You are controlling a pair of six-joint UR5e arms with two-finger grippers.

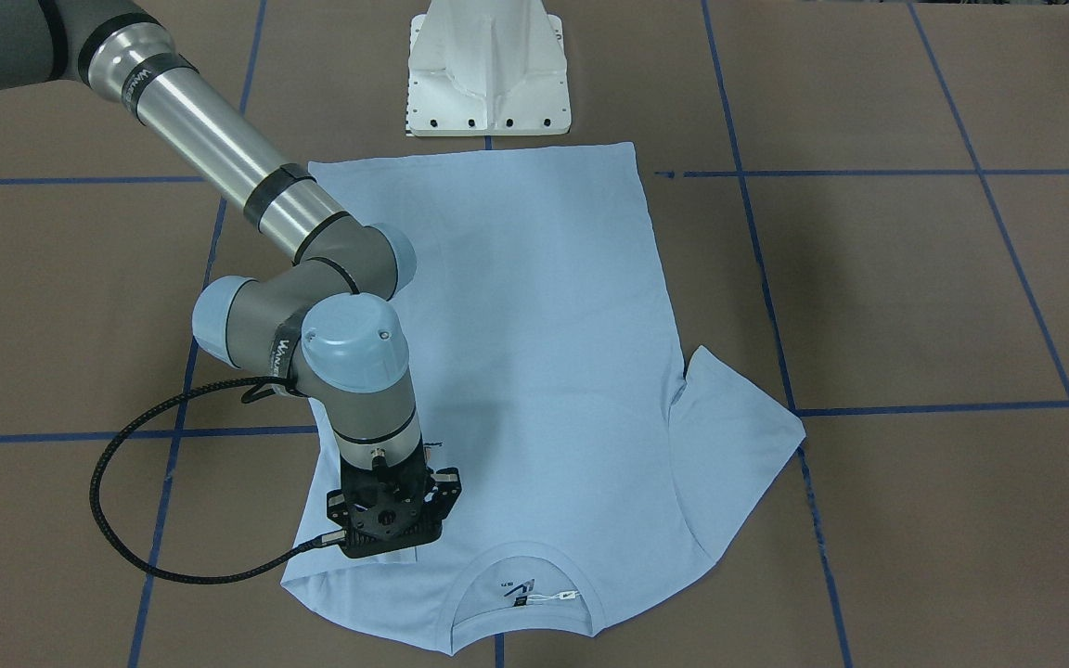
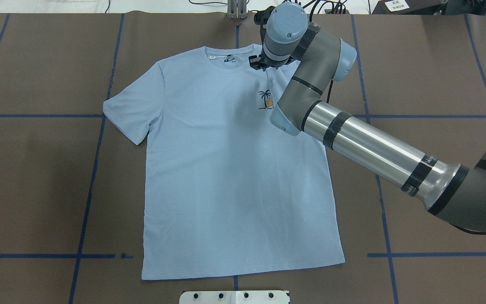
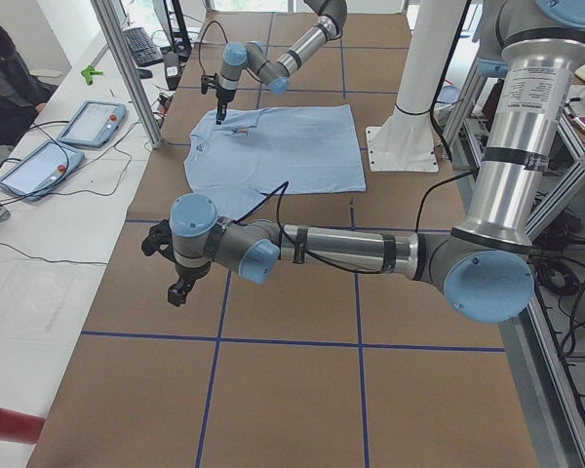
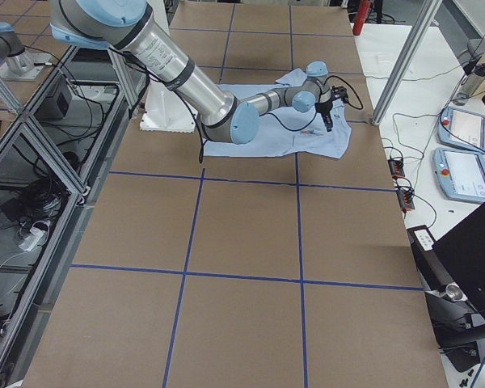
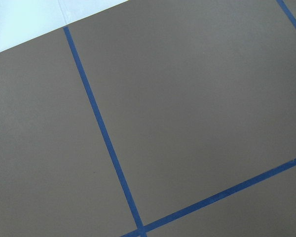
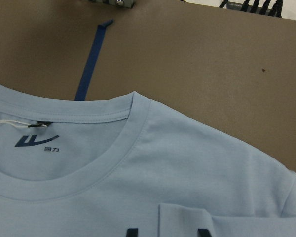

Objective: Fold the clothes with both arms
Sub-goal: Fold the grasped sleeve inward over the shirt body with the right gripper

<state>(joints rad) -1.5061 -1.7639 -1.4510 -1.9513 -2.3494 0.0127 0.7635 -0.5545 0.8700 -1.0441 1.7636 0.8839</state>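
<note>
Shirt: T-shirt (image 2: 234,177) is lying flat and front up on the table (image 2: 36,169), collar (image 6: 113,143) on the far side from the robot, hem (image 2: 243,268) near the white pedestal base (image 1: 488,74).
Right gripper (image 1: 393,520): is being held low over the right shoulder, just beside the collar and near the palm print (image 2: 265,99). Fingers are slightly apart and opening.
Left gripper (image 3: 178,285): is hanging over bare table, well apart from the shirt. It is seen in a side view only, so finger state cannot be told.
Step, judged: the right shoulder and sleeve side is being folded inward. A doubled flap (image 6: 187,212) is lying at the shoulder.
Doing it well: only the top layer should be pinched and carried low, so the thin fabric is not being dragged or bunched.
Edges: left sleeve (image 2: 131,109) is lying spread out. Side seams and hem are lying straight.
Room: bare taped table is lying open on every side of the shirt. The left arm needs bringing over.
</note>
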